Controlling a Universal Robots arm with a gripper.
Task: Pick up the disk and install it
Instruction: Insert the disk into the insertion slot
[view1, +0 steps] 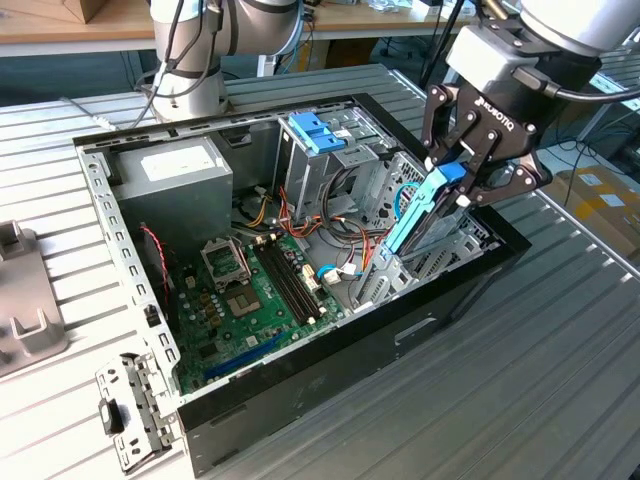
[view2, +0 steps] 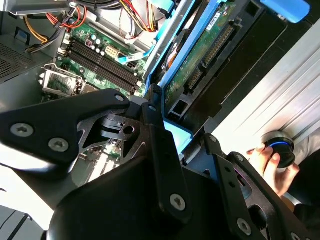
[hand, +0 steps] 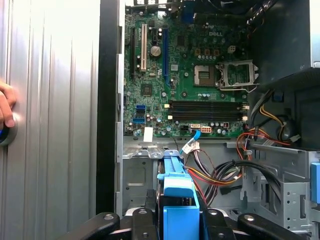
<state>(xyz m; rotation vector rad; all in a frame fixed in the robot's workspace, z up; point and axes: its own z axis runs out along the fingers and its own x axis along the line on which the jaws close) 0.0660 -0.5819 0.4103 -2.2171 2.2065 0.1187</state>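
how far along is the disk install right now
Picked up: the gripper is shut on the disk, holding it by its blue frame, tilted steeply. In hand: its lower end is down inside the open computer case, near the corner on the exterior view's right. Left: it doesn't look seated yet.

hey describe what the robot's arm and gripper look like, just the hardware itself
The arm is built of rounded silver-grey segments, with a black cable running along the wrist. A white wrist block sits above the gripper, which is matte black with white lettering on its body. Its fingers are flat black linkage bars joined by silver screws and pivots, seen close in both wrist views.
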